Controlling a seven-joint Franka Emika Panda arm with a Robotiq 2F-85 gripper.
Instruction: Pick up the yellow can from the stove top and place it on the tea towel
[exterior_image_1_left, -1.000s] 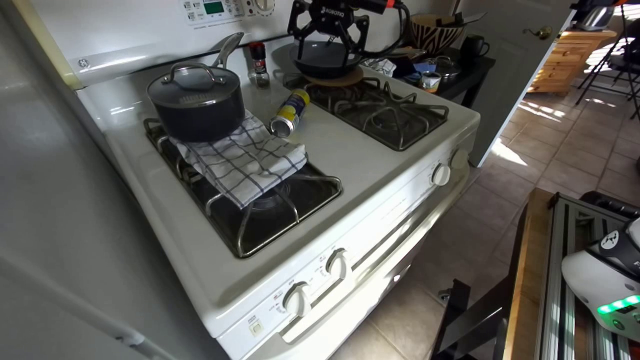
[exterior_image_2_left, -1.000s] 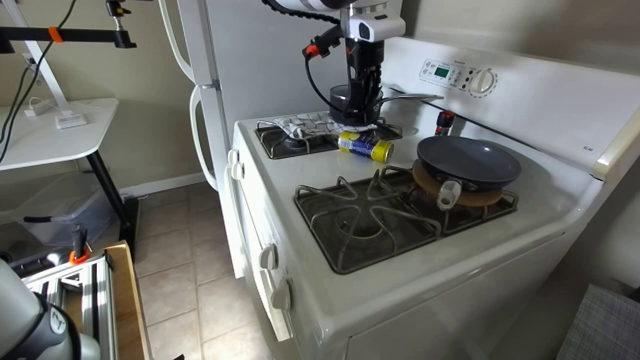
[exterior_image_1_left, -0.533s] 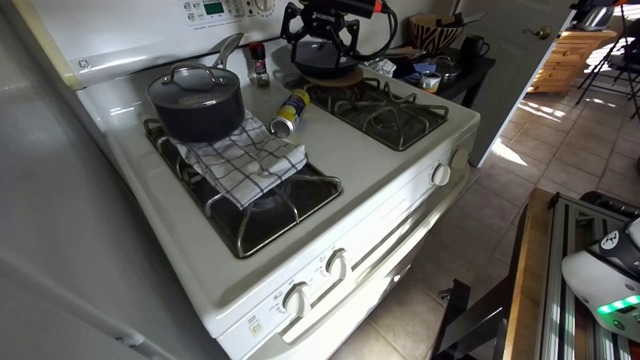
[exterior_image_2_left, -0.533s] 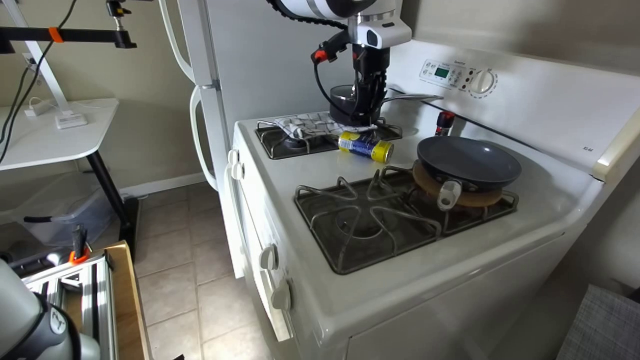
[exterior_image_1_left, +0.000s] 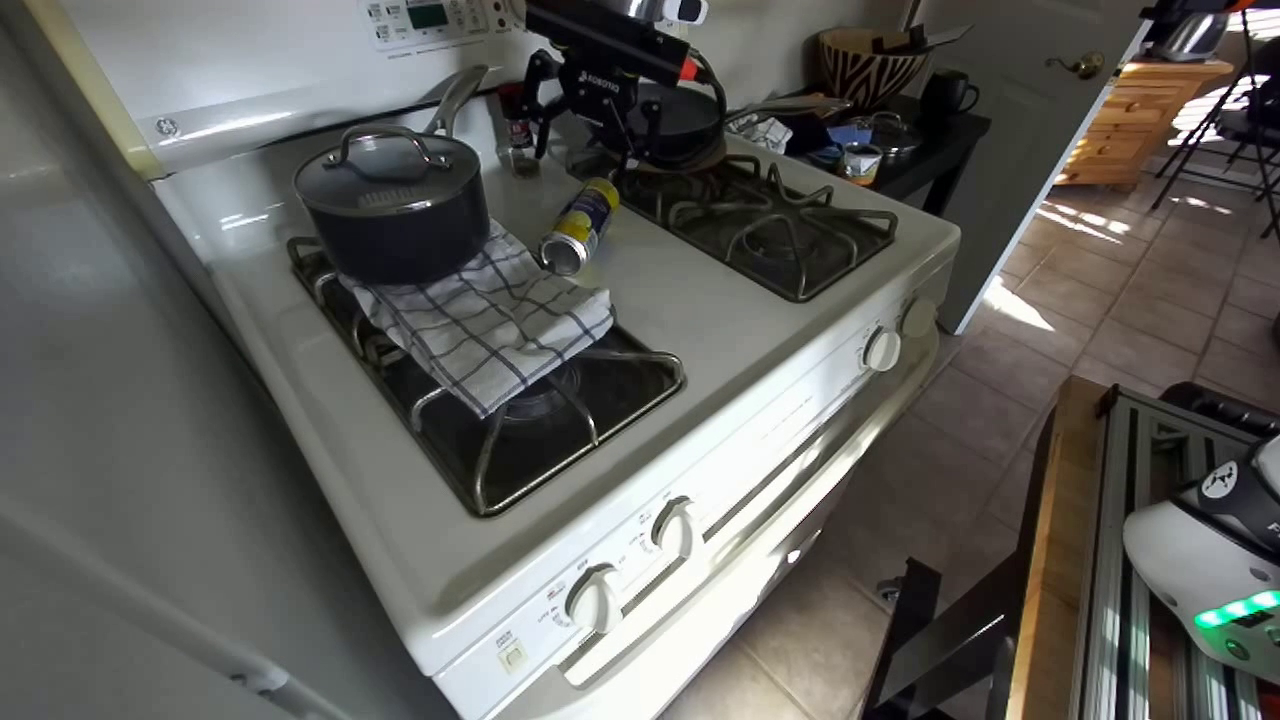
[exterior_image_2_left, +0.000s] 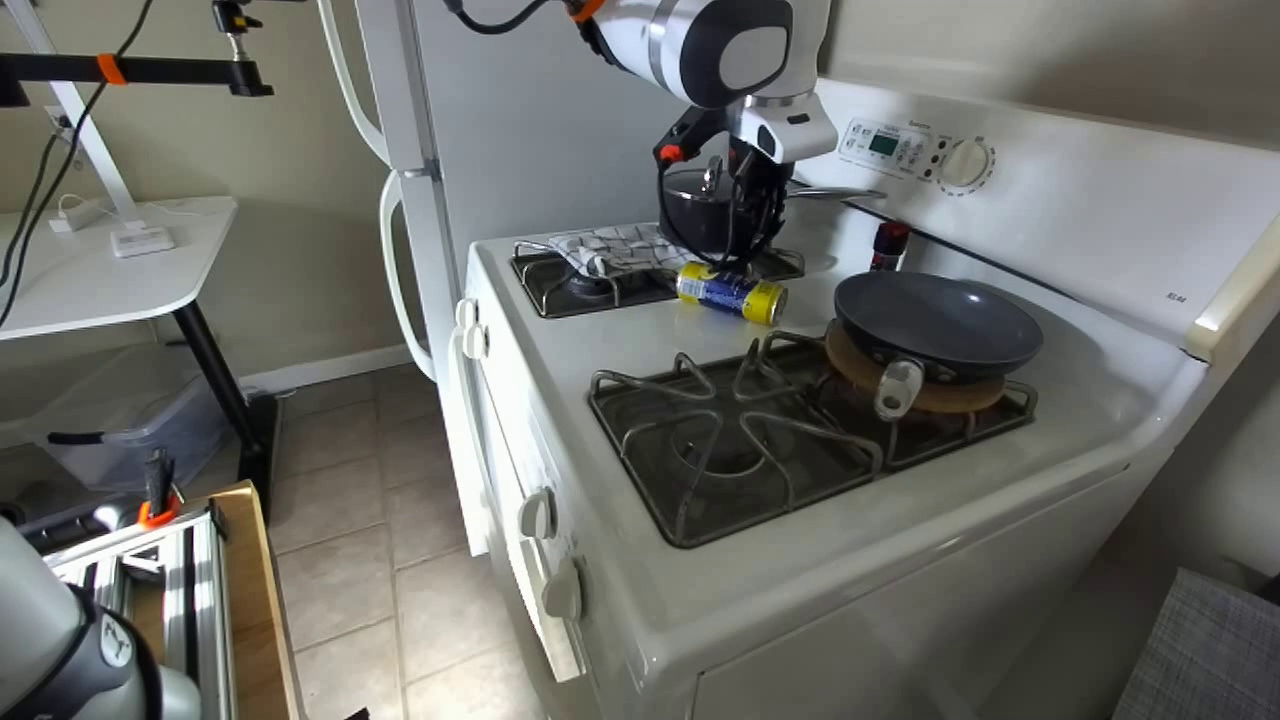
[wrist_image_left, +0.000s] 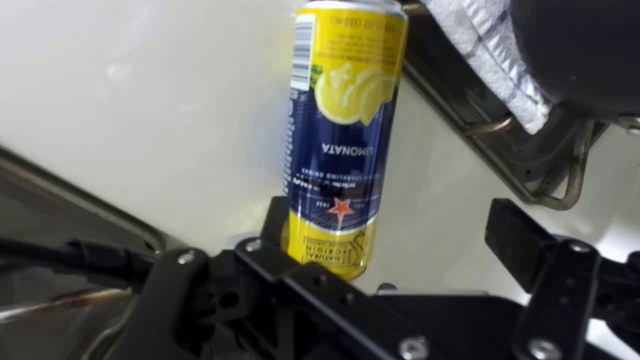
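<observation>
The yellow can lies on its side on the white stove top, between the two grate areas. It also shows in an exterior view and in the wrist view, with its blue band and lemon picture. The checked tea towel lies over a grate, partly under the pot; its edge shows in the wrist view. My gripper is open and empty. One finger overlaps the can's near end on its left side; the other is well apart on the right. Contact cannot be told.
The dark lidded pot stands on the back of the towel, its handle toward the back panel. A frying pan sits on the other rear burner. A red-capped spice jar stands by the panel. Raised wire grates flank the can.
My gripper has moved down and toward the can, leftward in an exterior view, and the wrist has tilted. It stays open. The can, towel and pot have not moved.
</observation>
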